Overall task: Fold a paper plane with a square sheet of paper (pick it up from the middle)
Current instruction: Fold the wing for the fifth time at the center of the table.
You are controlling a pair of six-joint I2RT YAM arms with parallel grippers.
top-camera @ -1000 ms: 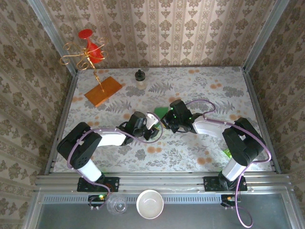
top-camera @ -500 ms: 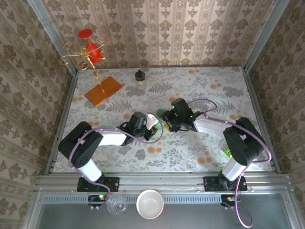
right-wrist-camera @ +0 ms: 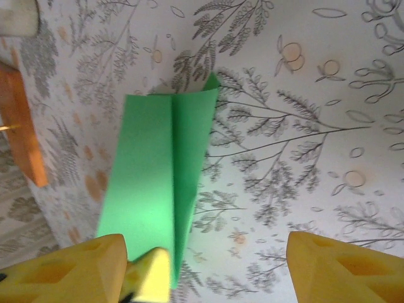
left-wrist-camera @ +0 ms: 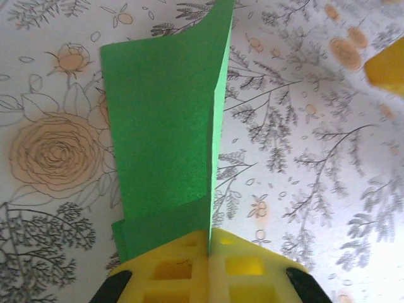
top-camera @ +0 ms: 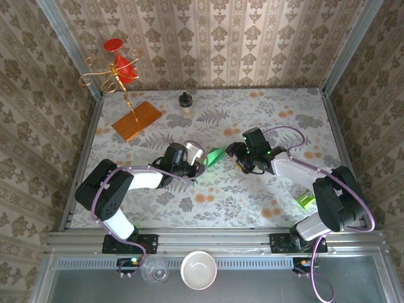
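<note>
Paper sheet (top-camera: 216, 155) sits mid-worktop (top-camera: 271, 120), between the two arms. It is folded into a narrow band with one lengthwise crease.

Left gripper (left-wrist-camera: 208, 252) is at the sheet's 9 o'clock in the top view, its yellow pads pinched together on the near end. From the wrist camera the sheet (left-wrist-camera: 164, 126) runs from the pads toward 12 o'clock, with one flap standing up along the crease.

Right gripper (top-camera: 238, 154) is at the sheet's 3 o'clock, spread wide and holding nothing. From its wrist the sheet (right-wrist-camera: 154, 170) lies toward 11 o'clock.

My handling read: very light, thin and limp, and it flexes off the worktop under a single pinch. It tears or crumples easily and creases permanently. I'd hold it on the doubled layers along the crease, mid-length, squeezing gently. A hold on a loose edge would likely droop or slip.
</note>
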